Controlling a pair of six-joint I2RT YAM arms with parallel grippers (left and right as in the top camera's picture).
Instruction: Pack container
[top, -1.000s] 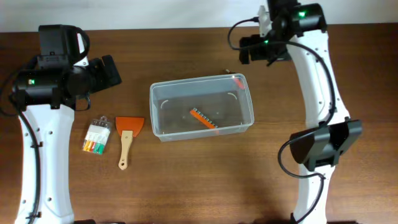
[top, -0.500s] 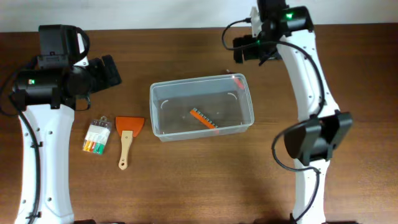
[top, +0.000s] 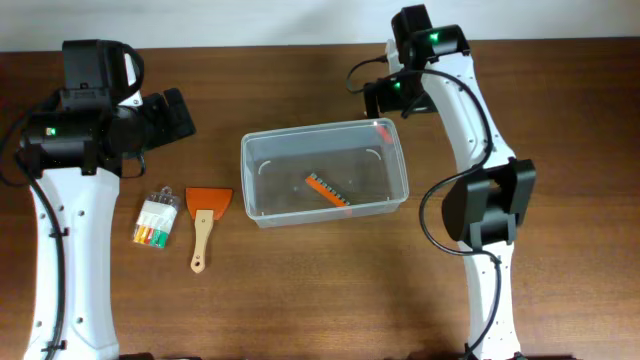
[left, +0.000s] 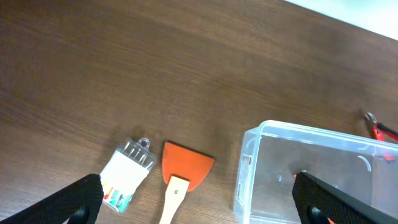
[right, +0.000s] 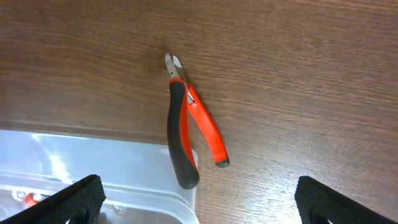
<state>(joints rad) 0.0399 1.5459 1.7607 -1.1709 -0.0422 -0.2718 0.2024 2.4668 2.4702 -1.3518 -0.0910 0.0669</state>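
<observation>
Over the last second the right arm swings left; we now see the right gripper (right: 199, 202) over the red-and-black pliers (right: 178, 134), jaws wide apart and empty. The pliers lie just beside the back right corner of the container (top: 320, 131), which sits mid-table. The left gripper (left: 199, 193) is spread wide too, holding nothing. We judge a pliers pick is next.

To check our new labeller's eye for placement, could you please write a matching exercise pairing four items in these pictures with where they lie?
Items:
1. pliers
2. scraper
3. orange strip
4. clear pack

Places:
A. inside the container
B. on the table, between the clear pack and the container
C. on the table, at the container's far right corner
D. on the table, left of the scraper

Pairs: 1-C; 2-B; 3-A; 4-D
</observation>
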